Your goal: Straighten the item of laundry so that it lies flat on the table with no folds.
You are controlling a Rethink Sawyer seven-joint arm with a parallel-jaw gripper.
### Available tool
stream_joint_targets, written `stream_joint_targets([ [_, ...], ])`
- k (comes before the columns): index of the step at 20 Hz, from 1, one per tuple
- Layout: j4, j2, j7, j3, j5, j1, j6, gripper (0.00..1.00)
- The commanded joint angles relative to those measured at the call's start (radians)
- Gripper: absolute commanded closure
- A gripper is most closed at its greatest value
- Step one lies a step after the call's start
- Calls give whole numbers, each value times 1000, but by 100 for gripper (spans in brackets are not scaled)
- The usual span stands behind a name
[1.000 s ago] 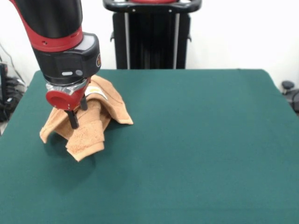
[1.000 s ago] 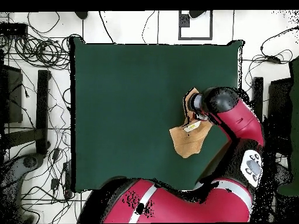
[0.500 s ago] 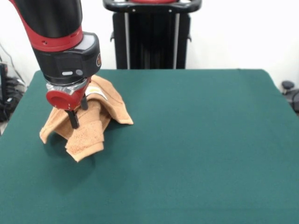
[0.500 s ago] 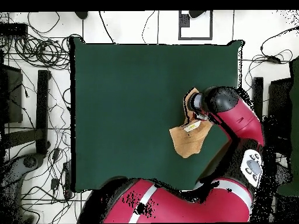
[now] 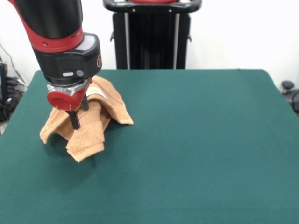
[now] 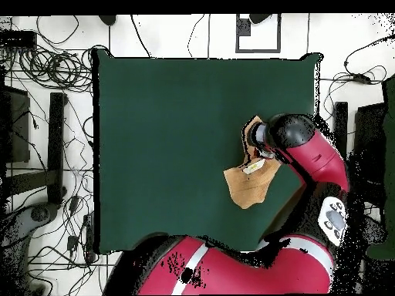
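Front view: the gripper (image 5: 77, 114) points straight down into the towel (image 5: 88, 126), its two dark fingers (image 5: 74, 120) set wide apart with no cloth pinched between them. The towel is bunched directly beneath and around the gripper, folded over itself, with one corner draped lower than the fingertips and a white label just beside them. It rests on the table (image 5: 196, 154), whose green surface extends well away from the gripper.
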Motion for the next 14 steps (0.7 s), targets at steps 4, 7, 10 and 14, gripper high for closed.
stream_joint_targets([
  [4, 14, 30, -46, 181, -78, -26, 152, 0],
  [7, 31, 27, -38, 200, -82, -26, 160, 0],
  [10, 63, 18, -32, 230, -75, -33, 165, 0],
  [14, 106, -6, -9, 256, -60, -28, 169, 0],
])
